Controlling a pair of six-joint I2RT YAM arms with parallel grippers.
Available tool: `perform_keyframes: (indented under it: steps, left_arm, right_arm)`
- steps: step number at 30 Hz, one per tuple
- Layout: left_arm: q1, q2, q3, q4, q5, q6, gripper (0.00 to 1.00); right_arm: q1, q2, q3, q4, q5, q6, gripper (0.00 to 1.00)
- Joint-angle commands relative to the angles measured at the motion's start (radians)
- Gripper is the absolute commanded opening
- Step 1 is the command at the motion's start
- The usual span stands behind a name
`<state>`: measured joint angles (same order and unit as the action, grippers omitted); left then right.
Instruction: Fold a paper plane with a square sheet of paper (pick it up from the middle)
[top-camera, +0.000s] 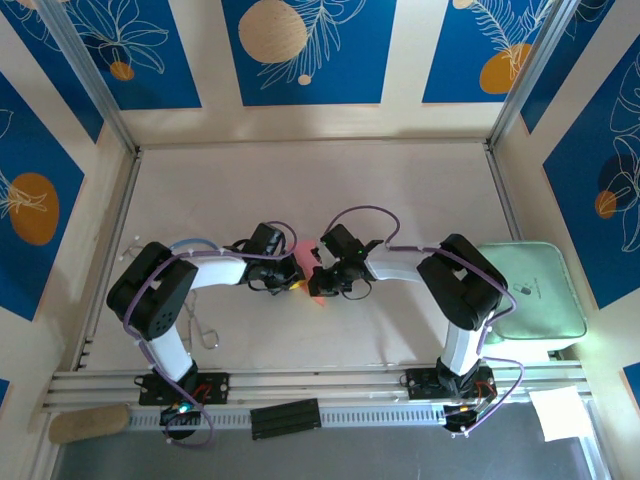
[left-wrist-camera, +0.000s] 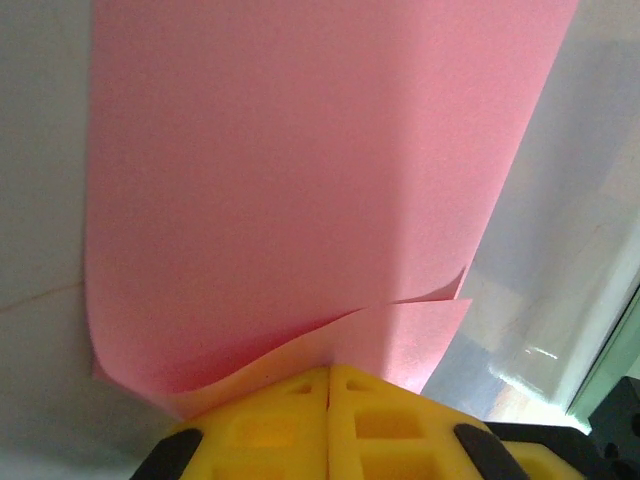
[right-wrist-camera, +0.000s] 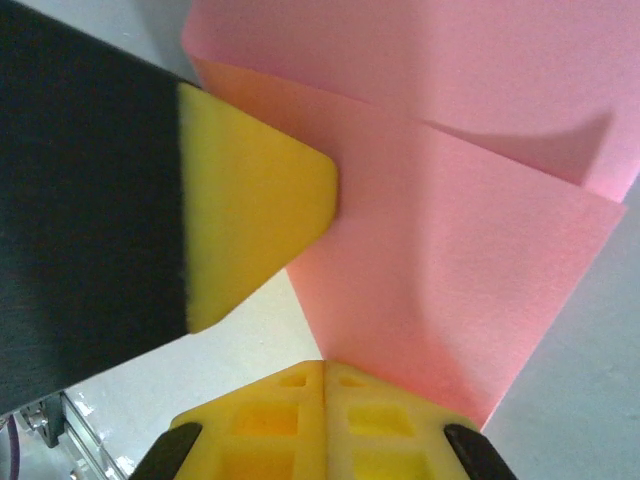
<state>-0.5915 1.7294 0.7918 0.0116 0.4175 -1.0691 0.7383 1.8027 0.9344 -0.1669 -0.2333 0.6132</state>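
Both my grippers are pinched tight on the pink sheet (left-wrist-camera: 300, 180), which sits at the middle of the table (top-camera: 300, 180) where my two wrists meet. My left gripper (left-wrist-camera: 328, 390) has its yellow fingers pressed together over the near edge. There two layers curl apart, and their free edges run out to a point on the right. My right gripper (right-wrist-camera: 322, 385) is clamped on the corner of a folded flap, whose edges spread up and away from my grip, with another layer lying behind it. The right wrist view adds a yellow fingertip (right-wrist-camera: 255, 225) of my left gripper touching the flap's left edge, near my own grip. The top view gives the room: bare table ahead and a metal tool by my left arm, with the side rails well apart. A pale green pad (top-camera: 530, 290) lies at the right edge and a white sheet (top-camera: 562, 412) near my right base. I cannot tell whether the paper is clear of the surface.
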Motion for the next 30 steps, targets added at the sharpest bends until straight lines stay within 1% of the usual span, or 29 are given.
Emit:
perform_keyframes:
  steps: [1,10,17,24,30]
  left_arm:
    - [-0.008,0.032,-0.019,-0.047,-0.039,-0.008,0.08]
    - [-0.007,0.034,-0.023,-0.048,-0.046,-0.009,0.07]
    - [-0.007,0.035,-0.028,-0.070,-0.070,0.003,0.06]
    - [-0.005,0.047,-0.032,-0.065,-0.070,0.006,0.05]
    - [-0.005,0.051,-0.027,-0.063,-0.064,0.009,0.05]
  right_arm:
    - [-0.005,0.024,0.011,-0.040,0.000,-0.012,0.06]
    - [-0.005,0.018,-0.006,-0.059,-0.014,-0.015,0.06]
    - [-0.006,-0.045,-0.046,-0.098,-0.026,-0.029,0.06]
    - [-0.005,-0.094,-0.117,-0.115,-0.028,-0.023,0.06]
    - [-0.005,-0.079,-0.137,-0.120,-0.007,-0.021,0.06]
